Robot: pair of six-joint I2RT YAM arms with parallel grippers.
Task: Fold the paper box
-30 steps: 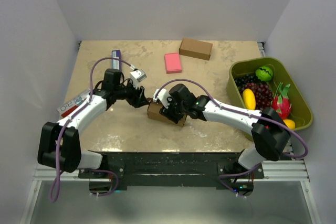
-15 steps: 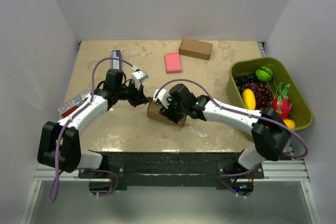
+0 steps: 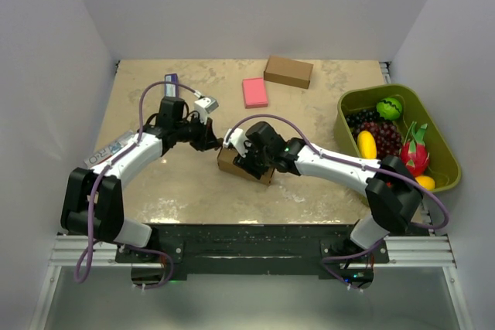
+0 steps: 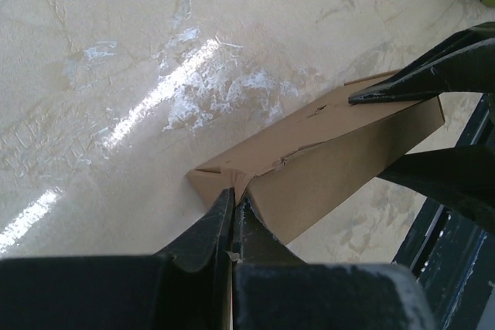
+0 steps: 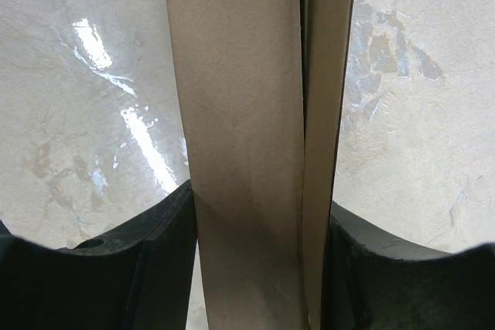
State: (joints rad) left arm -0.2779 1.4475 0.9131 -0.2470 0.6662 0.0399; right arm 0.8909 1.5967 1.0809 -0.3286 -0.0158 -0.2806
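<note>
The beige, marbled bench (image 3: 325,113) carries everything. At its right edge sits an olive-green tub (image 3: 371,90) of toy fruit, among them a small watermelon (image 3: 390,107) and dark grapes (image 3: 379,133). Both arms reach inward to the paper box (image 3: 230,163), which lies on the bench near its middle, slightly toward the near edge, as a partly formed brown carton.

The right pincer (image 3: 251,161) is clamped across the box, one finger against each side panel, as the right wrist view shows (image 5: 259,214). The left pincer (image 3: 210,143) is closed on a thin cardboard edge at the box's left end corner, its fingertips (image 4: 220,214) pressed together there.

Well behind, near the far wall, a closed brown carton (image 3: 288,72) lies just beside a pink block (image 3: 254,92). A flat printed packet (image 3: 108,152) lies at the left edge.
</note>
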